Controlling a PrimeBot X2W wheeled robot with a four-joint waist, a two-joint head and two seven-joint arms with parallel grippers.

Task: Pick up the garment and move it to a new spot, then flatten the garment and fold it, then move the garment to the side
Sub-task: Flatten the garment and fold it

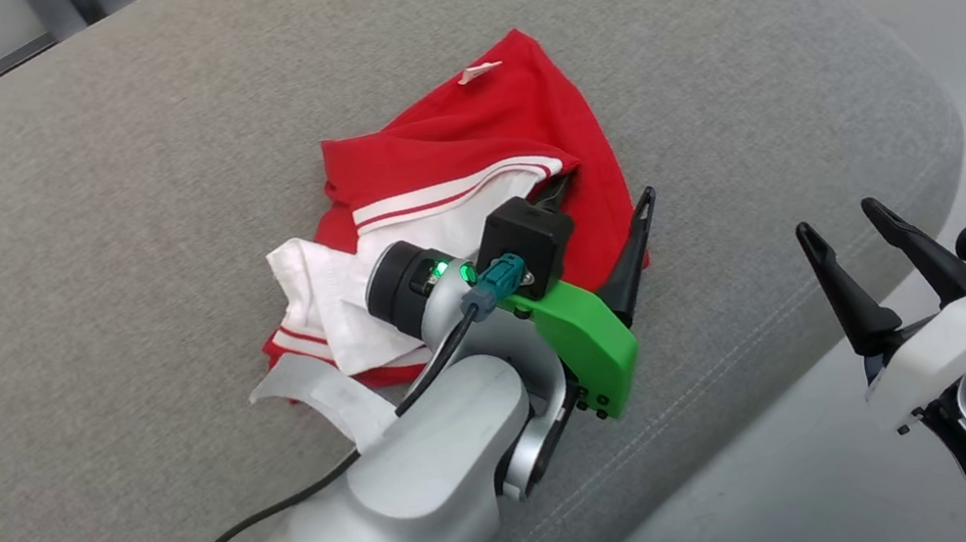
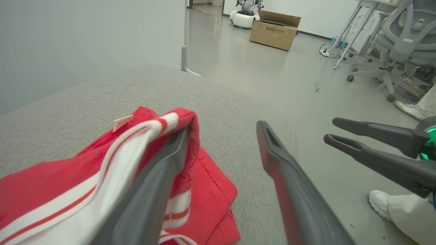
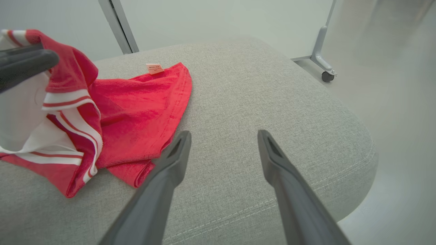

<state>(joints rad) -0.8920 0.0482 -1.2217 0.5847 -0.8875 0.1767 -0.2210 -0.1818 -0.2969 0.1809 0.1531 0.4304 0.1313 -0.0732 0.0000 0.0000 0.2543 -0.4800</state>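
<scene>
**Left pincer spread over red garment on grey cushion; right pincer spread, off to the right**

Garment [image 1: 509, 137]: red with white stripes, crumpled, lying right of centre on the grey cushion [image 1: 40, 240].

Left pincer [image 1: 606, 190]: spread wide over the garment's near right part. One finger [image 2: 156, 190] sits under a striped fold that drapes over it. The other finger is apart from it, over bare cushion. Nothing is pinched.

Right pincer [image 1: 836, 219]: spread, holding nothing, at the cushion's near right edge and well apart from the garment.

Surroundings: pale floor [image 2: 238, 51] to the right. On it, far off, stand a cardboard box [image 2: 274, 30], a white wheeled robot base [image 2: 243, 15] and an office chair [image 2: 402, 37]. A person's white shoe [image 2: 381, 204] and pale trouser leg are close by the right pincer. A partition foot with a caster [image 3: 327, 75] stands behind the cushion.

Writing: a small white tag [image 1: 478, 71] at the garment's far hem, print too small to read. The box carries dark lettering starting "DO"; the rest is unclear.

Room: broad bare cushion to the left and far of the garment. A narrower strip runs to the rounded right edge, then the drop to the floor.
</scene>
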